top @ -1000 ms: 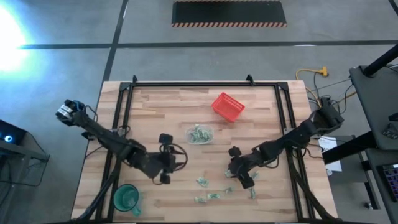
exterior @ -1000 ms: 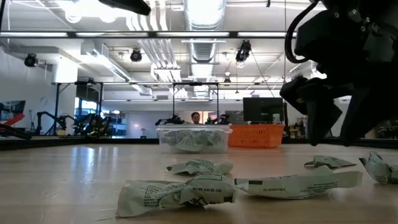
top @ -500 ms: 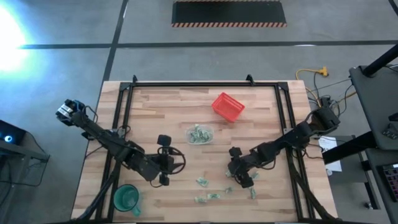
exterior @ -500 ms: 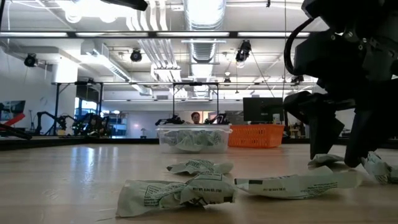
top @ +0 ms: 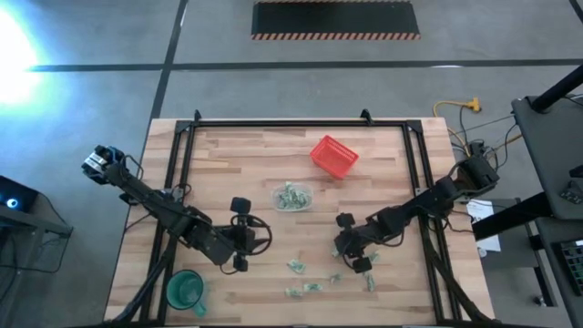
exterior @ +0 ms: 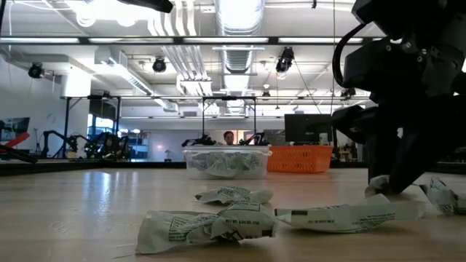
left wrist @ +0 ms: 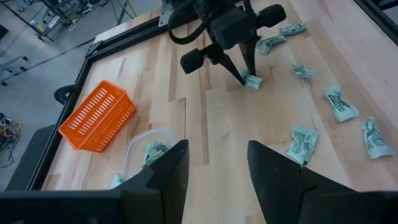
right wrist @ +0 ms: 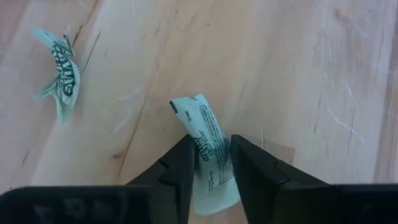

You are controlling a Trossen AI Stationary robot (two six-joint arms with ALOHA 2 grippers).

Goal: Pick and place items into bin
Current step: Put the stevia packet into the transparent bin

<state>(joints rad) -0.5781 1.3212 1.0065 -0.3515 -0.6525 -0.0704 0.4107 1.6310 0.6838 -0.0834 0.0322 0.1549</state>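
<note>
Several tiny pale green and white wrapped pieces (top: 305, 290) lie flat on the wooden table near its front edge. More of them sit inside the small clear bin (top: 291, 196) at the table's middle. My right gripper (top: 355, 262) is down at the table right of centre, shut on one piece (right wrist: 198, 118). That piece also shows in the left wrist view (left wrist: 252, 81) and in the low view (exterior: 378, 185). My left gripper (top: 240, 248) hovers open left of centre, over bare wood (left wrist: 214, 180). My right gripper pinches one wrapped piece across its middle (right wrist: 207, 140) between the two fingers (right wrist: 180, 168). The fingers come from above, slanting down, and lie across the piece's length. The piece still rests on the table, its free end (right wrist: 185, 107) sticking out past the fingertips.
A red mesh basket (top: 333, 156) stands behind the bin toward the far edge. A green cup (top: 185, 290) sits at the near left corner. Loose pieces (exterior: 207, 227) (exterior: 349, 216) (exterior: 444, 195) lie around my right gripper. Black frame rails (top: 182, 173) run along the table's sides.
My right gripper has come down onto the piece on the table, and its fingers have gone from wide apart to shut on it. The piece has stayed on the table. My left arm has kept still.
</note>
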